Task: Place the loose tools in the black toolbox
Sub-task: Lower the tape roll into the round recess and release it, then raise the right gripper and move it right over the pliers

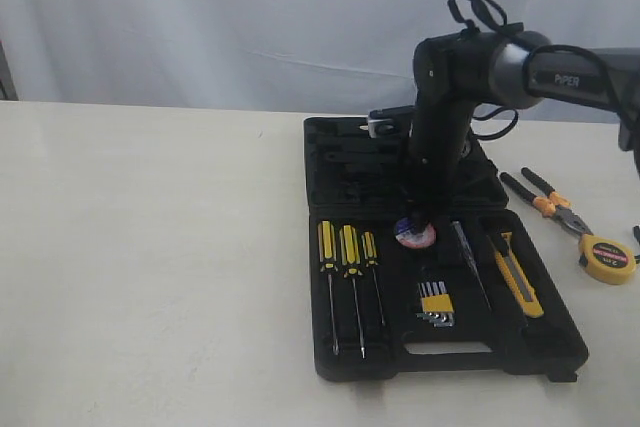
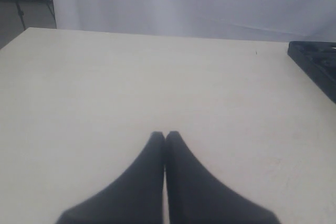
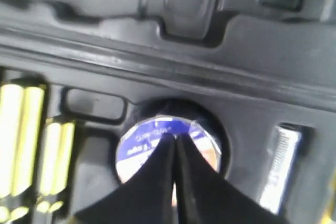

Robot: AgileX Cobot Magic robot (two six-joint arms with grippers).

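The small tape roll (image 1: 416, 236) (image 3: 152, 132), its label showing blue, white and red, sits in a round recess near the middle of the open black toolbox (image 1: 390, 359) (image 3: 236, 77), in the near half close to the hinge. The right hand (image 1: 413, 215) (image 3: 175, 139) points down directly over the roll with its two dark fingers pressed together at the tips and holding nothing. Whether they touch the label cannot be told. The yellow-black utility knife (image 1: 517, 277) lies lengthwise in the same half, toward its right side, beside a slim silvery tool (image 1: 468, 259) (image 3: 281, 161). To the left of the roll, three yellow-black striped screwdrivers (image 1: 350, 257) (image 3: 21, 129) rest side by side in their slots, and a small hex-key set (image 1: 435, 303) sits just above the handle slot. The far half of the case lies flat behind, partly hidden by the right arm. Outside the box, on the pale tabletop (image 1: 150, 247) (image 2: 105, 87) to its right, the black-handled pliers (image 1: 548, 204) with an orange collar lie at an angle, their nose just beside the round yellow tape measure (image 1: 607, 258). The left hand (image 2: 165, 137), seen only in its own wrist view, is closed on nothing over bare tabletop, well apart from a corner of the toolbox (image 2: 317, 66). A pale cloth backdrop (image 1: 200, 17) hangs behind.
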